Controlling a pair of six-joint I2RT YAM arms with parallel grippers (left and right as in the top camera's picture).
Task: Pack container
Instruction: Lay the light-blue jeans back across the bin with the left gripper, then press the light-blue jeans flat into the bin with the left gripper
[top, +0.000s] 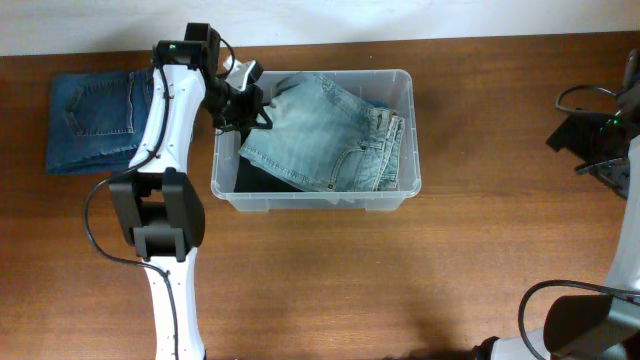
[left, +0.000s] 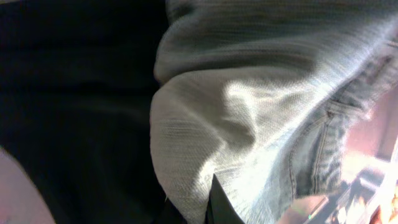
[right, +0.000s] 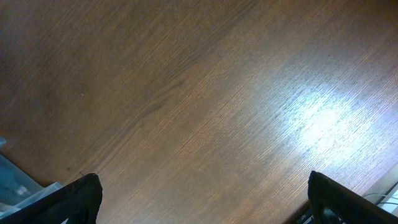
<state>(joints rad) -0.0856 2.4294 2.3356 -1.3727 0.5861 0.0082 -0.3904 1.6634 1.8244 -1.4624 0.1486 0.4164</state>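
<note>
Fingers of left gripper (top: 255, 112) clenched on light-wash jeans (top: 320, 140), at left rim of container (top: 405, 188). Container mid-table (top: 400, 290), black garment (top: 256, 176) under jeans. Best: press denim flat below rim before release. Folded dark jeans (top: 95, 120) lie left of container. Right gripper (right: 202, 202) spread wide, holding nothing, far right.

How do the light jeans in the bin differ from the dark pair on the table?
The light jeans are pale, faded denim; the dark jeans are deep blue. The light jeans lie rumpled inside the container, the dark jeans folded on the table beside it. The left pincer grips the light jeans; the dark jeans are untouched. Both are denim.
</note>
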